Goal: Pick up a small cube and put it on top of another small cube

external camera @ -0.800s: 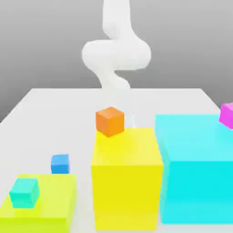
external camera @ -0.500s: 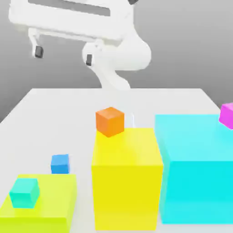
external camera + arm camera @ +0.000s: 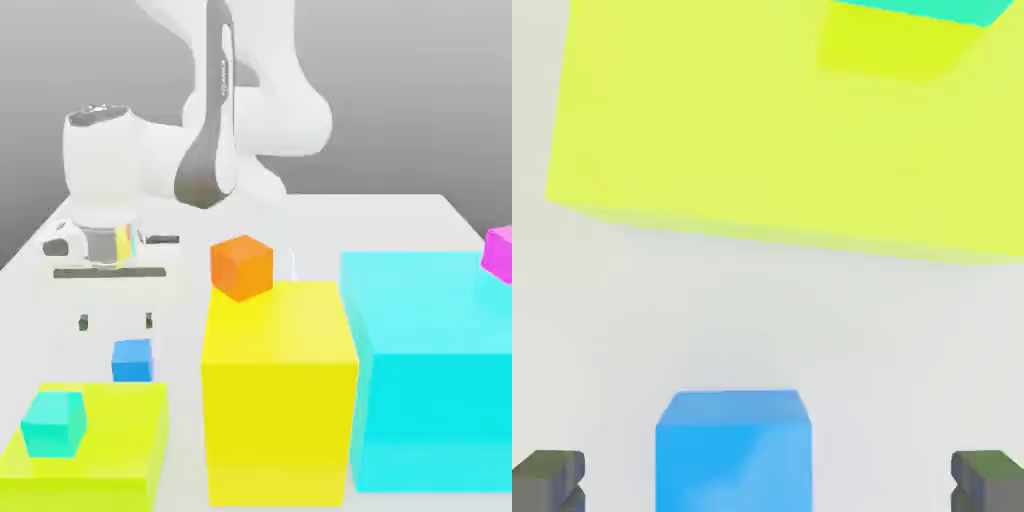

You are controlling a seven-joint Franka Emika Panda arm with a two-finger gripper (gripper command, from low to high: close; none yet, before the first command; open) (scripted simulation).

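The small blue cube (image 3: pixel 132 360) rests on the white table, just behind a low lime-green block (image 3: pixel 95 450). The teal cube (image 3: pixel 53 423) sits on that block's top near the exterior view's left. My gripper (image 3: pixel 116 321) hangs open right above the blue cube, fingertips (image 3: pixel 83 322) pointing down, nothing held. In the hand view the blue cube (image 3: pixel 734 450) lies between the two dark fingertips (image 3: pixel 547 480) of the gripper (image 3: pixel 768 482), with wide gaps on both sides. Beyond it are the lime block (image 3: pixel 782 130) and an edge of the teal cube (image 3: pixel 922 8).
A tall yellow block (image 3: pixel 280 390) with an orange cube (image 3: pixel 241 267) on top stands just to the exterior view's right of the blue cube. Further right is a big cyan block (image 3: pixel 430 370) carrying a magenta cube (image 3: pixel 498 252). The table's left edge (image 3: pixel 30 240) is close.
The arm has swung down from high up at the exterior view's left to hover just over the blue cube. No cube has moved.
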